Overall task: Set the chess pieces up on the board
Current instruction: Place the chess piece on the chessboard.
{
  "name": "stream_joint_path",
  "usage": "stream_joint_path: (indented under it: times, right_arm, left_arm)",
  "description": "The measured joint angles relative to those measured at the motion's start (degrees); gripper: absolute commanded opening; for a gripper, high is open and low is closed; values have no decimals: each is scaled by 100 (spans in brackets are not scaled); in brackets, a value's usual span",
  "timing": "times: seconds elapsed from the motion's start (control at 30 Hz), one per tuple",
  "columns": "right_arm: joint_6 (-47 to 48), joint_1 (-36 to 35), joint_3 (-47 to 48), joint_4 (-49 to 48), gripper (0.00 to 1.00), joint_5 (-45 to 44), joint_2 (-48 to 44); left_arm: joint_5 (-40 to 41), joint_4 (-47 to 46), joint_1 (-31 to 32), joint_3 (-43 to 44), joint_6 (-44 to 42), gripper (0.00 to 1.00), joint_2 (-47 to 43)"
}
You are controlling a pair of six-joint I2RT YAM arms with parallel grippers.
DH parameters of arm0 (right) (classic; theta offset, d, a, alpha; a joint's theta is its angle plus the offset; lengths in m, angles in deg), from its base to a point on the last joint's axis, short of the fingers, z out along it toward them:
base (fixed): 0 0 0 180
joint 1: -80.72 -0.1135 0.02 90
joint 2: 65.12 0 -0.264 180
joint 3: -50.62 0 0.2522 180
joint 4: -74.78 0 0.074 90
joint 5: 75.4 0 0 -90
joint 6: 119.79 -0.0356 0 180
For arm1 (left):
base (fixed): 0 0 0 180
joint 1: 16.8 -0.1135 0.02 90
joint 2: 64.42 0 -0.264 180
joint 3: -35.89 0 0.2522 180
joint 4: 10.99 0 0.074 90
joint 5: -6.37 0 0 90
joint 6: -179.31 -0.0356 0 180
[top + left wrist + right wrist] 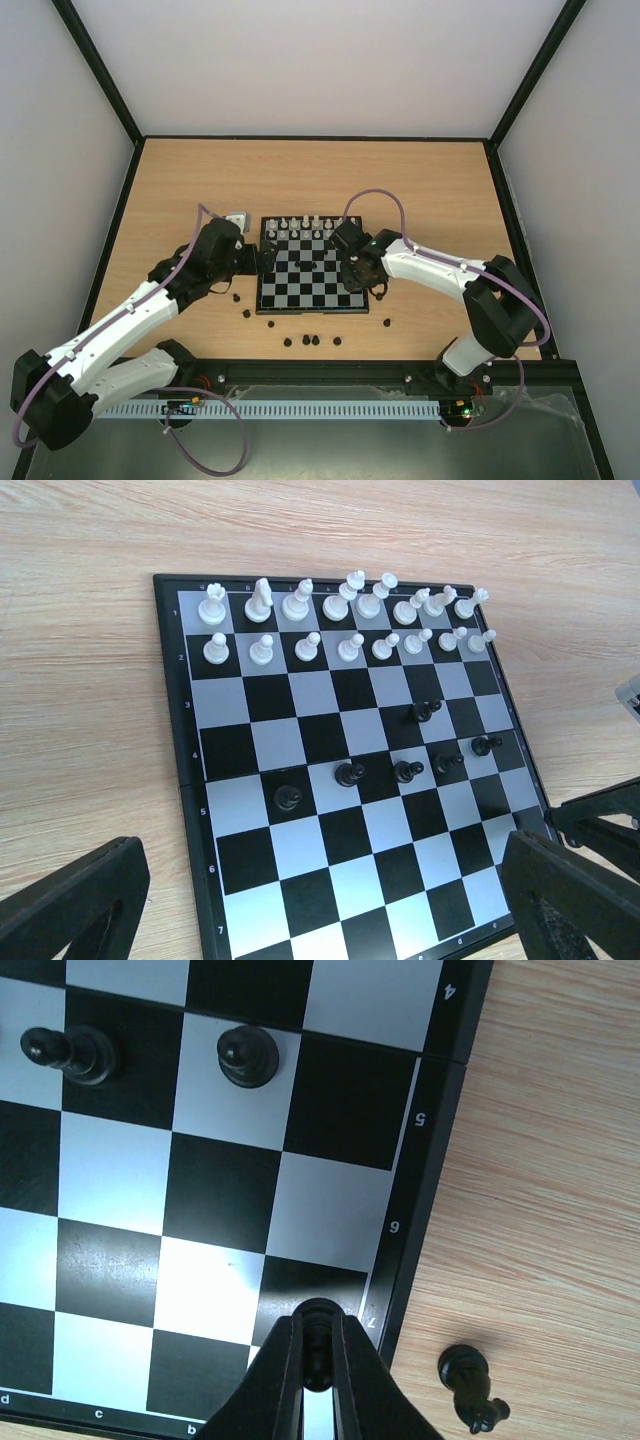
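The board lies mid-table. White chess pieces fill its two far rows, and several black pawns stand scattered near the middle. My left gripper hangs open above the board's left edge with nothing between its fingers. My right gripper is shut on a small black piece, held over the squares at the board's near right corner. In the top view, the right gripper sits over the board's right side and the left gripper at its left edge.
A black piece stands upright on the wood just off the board's corner. Several more black pieces are strewn on the table in front of the board, with others at its left. A small grey box sits on the left arm's wrist.
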Motion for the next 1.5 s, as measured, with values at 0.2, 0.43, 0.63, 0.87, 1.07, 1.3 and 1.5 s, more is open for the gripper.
stream_joint_path:
  times: [0.2,0.43,0.63,0.87,1.07,1.3,1.5]
  right_arm:
    - [17,-74,0,0,2,37,94]
    - [15,-162,0,4,3,74,179]
    - [15,-177,0,9,4,68,278]
    - [15,-177,0,11,6,37,361]
    - [15,-184,2,11,11,13,372]
    - [17,-184,2,13,17,-24,424]
    - [22,-184,35,31,30,-28,417]
  left_arm:
    - [22,0,0,0,15,99,13]
    - [33,0,0,0,17,99,13]
    - [46,-2,2,-2,17,99,15]
    - [81,-9,4,-52,15,99,50]
    - [103,-9,2,-63,15,99,94]
    - [105,-9,4,-63,15,99,98]
    - [105,-11,4,-63,13,99,140]
